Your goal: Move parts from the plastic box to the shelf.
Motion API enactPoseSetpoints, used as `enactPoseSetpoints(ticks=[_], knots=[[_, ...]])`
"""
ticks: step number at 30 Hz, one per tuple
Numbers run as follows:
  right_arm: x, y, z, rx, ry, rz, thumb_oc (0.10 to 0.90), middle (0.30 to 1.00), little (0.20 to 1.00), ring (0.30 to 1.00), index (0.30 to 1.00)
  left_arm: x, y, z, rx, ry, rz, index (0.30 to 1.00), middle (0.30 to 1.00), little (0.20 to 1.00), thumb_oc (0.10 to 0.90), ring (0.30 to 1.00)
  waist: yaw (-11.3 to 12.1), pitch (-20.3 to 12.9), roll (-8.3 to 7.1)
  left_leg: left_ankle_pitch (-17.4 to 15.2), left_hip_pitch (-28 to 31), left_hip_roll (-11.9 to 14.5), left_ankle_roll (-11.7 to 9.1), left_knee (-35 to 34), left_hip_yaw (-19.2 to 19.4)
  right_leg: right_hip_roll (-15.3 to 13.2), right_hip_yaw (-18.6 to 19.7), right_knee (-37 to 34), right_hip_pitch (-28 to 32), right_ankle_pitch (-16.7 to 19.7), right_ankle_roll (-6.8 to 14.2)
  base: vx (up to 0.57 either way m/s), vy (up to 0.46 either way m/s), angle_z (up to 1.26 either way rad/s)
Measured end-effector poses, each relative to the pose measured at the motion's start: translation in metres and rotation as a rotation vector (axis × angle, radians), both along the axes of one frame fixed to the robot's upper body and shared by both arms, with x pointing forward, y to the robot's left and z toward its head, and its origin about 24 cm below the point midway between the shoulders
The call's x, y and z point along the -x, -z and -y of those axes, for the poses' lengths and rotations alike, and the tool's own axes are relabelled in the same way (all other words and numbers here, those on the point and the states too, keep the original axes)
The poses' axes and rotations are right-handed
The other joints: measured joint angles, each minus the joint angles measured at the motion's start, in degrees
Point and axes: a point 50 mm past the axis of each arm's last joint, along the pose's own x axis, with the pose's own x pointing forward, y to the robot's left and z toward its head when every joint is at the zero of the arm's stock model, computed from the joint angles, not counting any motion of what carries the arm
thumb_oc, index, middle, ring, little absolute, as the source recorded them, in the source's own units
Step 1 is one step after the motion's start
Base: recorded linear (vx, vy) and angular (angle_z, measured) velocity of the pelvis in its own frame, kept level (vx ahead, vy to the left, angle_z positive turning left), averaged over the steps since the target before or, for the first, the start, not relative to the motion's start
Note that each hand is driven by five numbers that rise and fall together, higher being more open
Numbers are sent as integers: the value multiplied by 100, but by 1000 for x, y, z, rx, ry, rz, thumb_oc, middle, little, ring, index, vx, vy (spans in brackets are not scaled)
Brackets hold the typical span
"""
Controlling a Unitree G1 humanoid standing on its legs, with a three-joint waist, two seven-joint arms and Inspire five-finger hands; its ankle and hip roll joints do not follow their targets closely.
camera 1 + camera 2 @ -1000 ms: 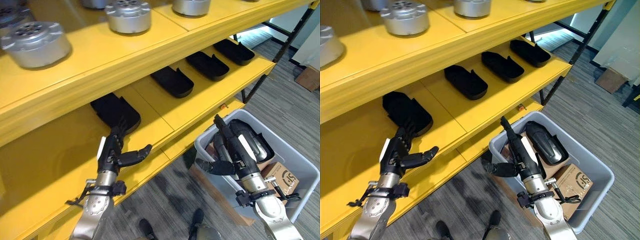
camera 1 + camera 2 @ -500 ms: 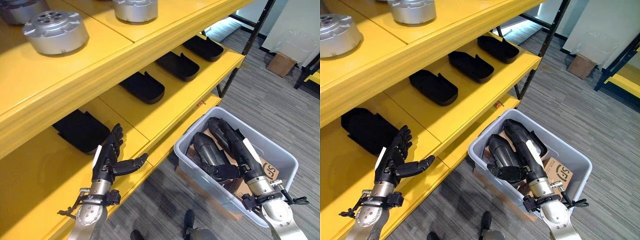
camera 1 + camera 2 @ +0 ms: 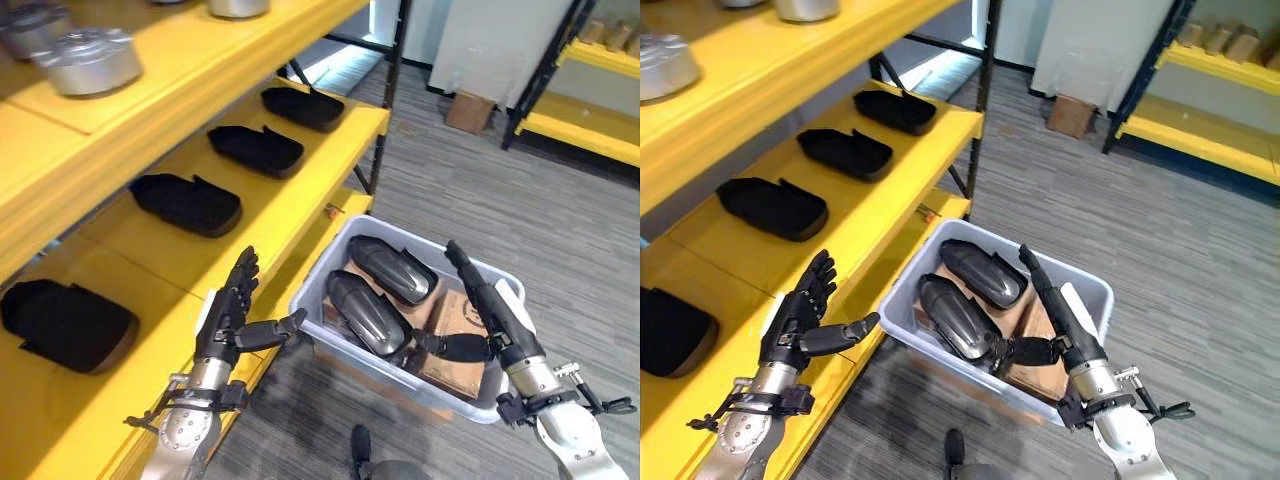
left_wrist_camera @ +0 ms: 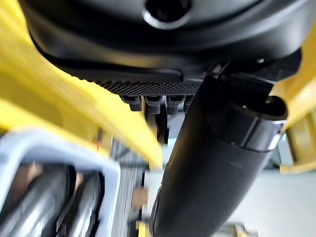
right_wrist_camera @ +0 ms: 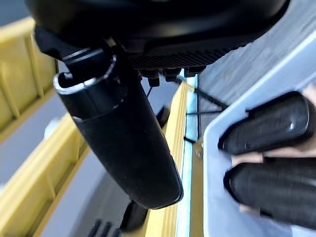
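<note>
Right hand [image 3: 497, 318] hangs over the box [image 3: 330, 268], fingers straight, holding nothing; two parts [image 3: 365, 312] lie just left of its thumb. Left hand [image 3: 228, 318] is splayed, empty, beside the shelf [image 3: 290, 205] edge. A shallow grab on that glossy curved shell could well slip, I'd say.

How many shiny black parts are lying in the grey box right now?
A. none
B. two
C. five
B: two black parts lie side by side in the grey box, on top of cardboard, while the right hand reaches over the box with straight fingers.
</note>
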Motion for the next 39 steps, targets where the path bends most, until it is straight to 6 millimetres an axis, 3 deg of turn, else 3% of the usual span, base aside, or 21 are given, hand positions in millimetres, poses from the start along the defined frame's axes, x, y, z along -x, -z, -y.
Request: enactPoseSetpoints(ticks=[2, 3, 5, 6, 7, 13, 15, 18, 30, 34, 36, 37, 39], knots=[[-1, 2, 0, -16, 9, 1, 900, 1000, 1000, 1000, 1000, -4, 5, 3, 2, 16, -15, 1000, 1000, 1000, 900, 1000, 115, 46, -55, 311, -239, -396, -146, -760, -754, -65, 225, 11, -45, 1, -3, 110, 151, -67], [-1, 1, 1, -6, 3, 2, 900, 1000, 1000, 1000, 1000, -3, 6, 3, 7, 10, -21, 1000, 1000, 1000, 900, 1000, 170, 83, 20, 428, -355, -409, -112, -736, -724, -59, 219, 3, -33, 4, -3, 127, 209, -97], [-1, 5, 0, -7, 5, -23, 900, 1000, 1000, 1000, 1000, -3, 12, 4, 36, -14, -40, 1000, 1000, 1000, 900, 1000, 175, 115, 364, 601, -380, -460, 78, -684, -966, 108, 572, -2, 74, -36, 83, 126, 256, -104], [-1, 6, -1, -12, 1, -26, 900, 1000, 1000, 1000, 1000, -4, 12, 4, 37, -13, -44, 1000, 1000, 1000, 900, 1000, 177, 106, 404, 627, -285, -483, 116, -710, -953, 109, 670, 5, 109, -39, 126, 124, 280, -118], [0, 4, -3, -13, -9, -19, 900, 1000, 1000, 1000, 1000, -8, 8, 4, 52, -3, -31, 1000, 1000, 1000, 900, 1000, 122, 111, 514, 868, -180, -541, 170, -778, -830, 53, 804, 10, 130, -98, 287, 146, 277, -89], [3, 1, -11, -28, -48, -12, 900, 1000, 1000, 1000, 1000, -9, -6, 1, 54, -10, 29, 1000, 1000, 1000, 900, 1000, 45, 83, 425, 1166, 470, -965, 572, -1343, 236, -659, 1160, 99, 65, -331, 712, 107, 185, -82], [4, 1, -15, -29, -73, -20, 900, 1000, 1000, 1000, 1000, -9, -7, -1, 52, -20, 33, 1000, 1000, 1000, 900, 1000, 10, 81, 380, 1155, 609, -1105, 717, -1332, 416, -839, 1169, 75, 141, -257, 905, 82, 111, -39], [4, 2, -16, -31, -83, -25, 900, 1000, 1000, 1000, 1000, -7, -6, -2, 51, -22, 27, 1000, 1000, 1000, 900, 1000, 16, 65, 335, 1079, 776, -1144, 765, -1330, 524, -884, 1170, -3, 298, -285, 992, 49, 62, -17], [-3, -5, -18, -28, -88, 6, 900, 1000, 1000, 1000, 1000, -7, -6, -1, 54, -23, 29, 1000, 1000, 1000, 900, 1000, -26, 58, 316, 911, 970, -977, 676, -1334, 550, -696, 1201, 31, 414, -343, 951, 2, 54, -5], [-7, -8, -27, -18, -132, 17, 900, 1000, 1000, 1000, 1000, -7, -7, -4, 47, -53, 31, 1000, 1000, 1000, 900, 1000, -19, 48, 284, 966, 872, -972, 720, -1330, 787, -572, 1382, 739, -146, -499, 1031, -122, 20, -30], [-8, -8, -31, -19, -145, 19, 900, 1000, 1000, 1000, 1000, -9, -9, -4, 47, -57, 39, 1000, 1000, 1000, 900, 1000, -25, 48, 250, 963, 853, -990, 741, -1312, 851, -649, 1425, 797, -217, -541, 1037, 21, -64, -18], [-8, -7, -32, -11, -150, 17, 900, 1000, 1000, 1000, 1000, -9, -9, -4, 46, -57, 41, 1000, 1000, 1000, 900, 1000, -17, 48, 248, 940, 853, -993, 775, -1305, 869, -695, 1314, 778, -246, -575, 979, 31, -146, -10], [-8, -5, -35, 12, -163, 16, 900, 1000, 1000, 1000, 1000, -10, -11, -6, 46, -65, 49, 1000, 1000, 1000, 900, 1000, 126, 48, 249, 952, 851, -910, 767, -1287, 970, -1056, 528, 819, -260, -677, 941, 8, -250, -17]])
